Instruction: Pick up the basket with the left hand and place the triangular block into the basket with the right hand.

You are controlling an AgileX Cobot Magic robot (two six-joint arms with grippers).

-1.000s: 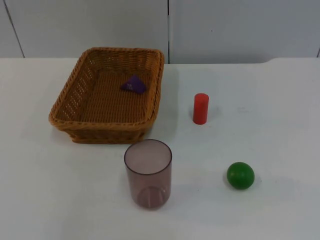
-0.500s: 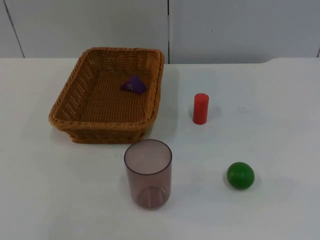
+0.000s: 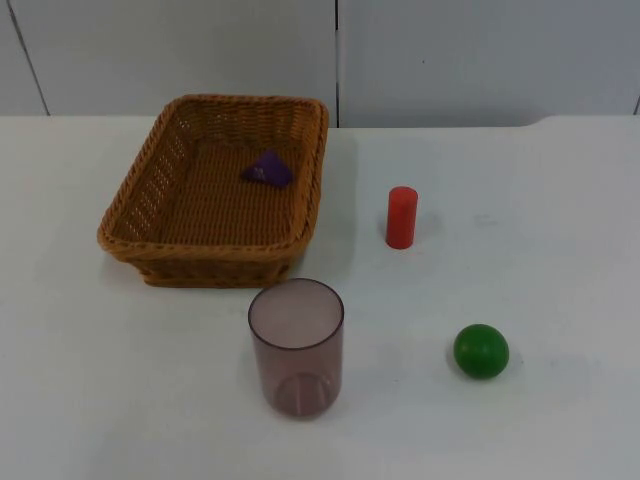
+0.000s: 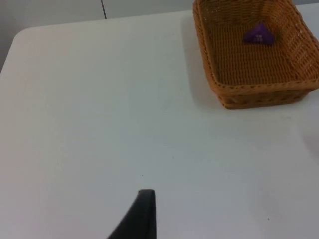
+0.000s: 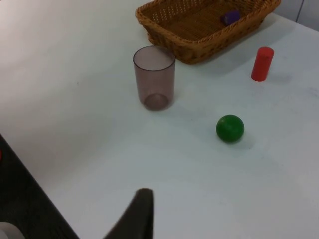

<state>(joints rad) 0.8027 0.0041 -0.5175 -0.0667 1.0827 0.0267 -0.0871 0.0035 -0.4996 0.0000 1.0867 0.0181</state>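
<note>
- Resting flat on the white tabletop (image 3: 560, 200), the wicker basket (image 3: 150, 245) sits toward the far left side, near the grey partition wall (image 3: 480, 55).
- The purple triangular block (image 3: 267, 168) lies inside the basket, on its woven floor toward the far right corner.
- A translucent cup (image 3: 296, 346) stands upright just in front of the basket.
- A red cylinder (image 3: 401, 217) stands upright to the right of the basket, well apart from the green ball (image 3: 481, 351).
- Left gripper (image 4: 142, 216) hangs above bare tabletop, apart from the basket; whether its fingers are parted cannot be told.
- Right gripper (image 5: 137, 214) hangs above the tabletop, away from the ball and cup; its fingers' state cannot be told either.
</note>
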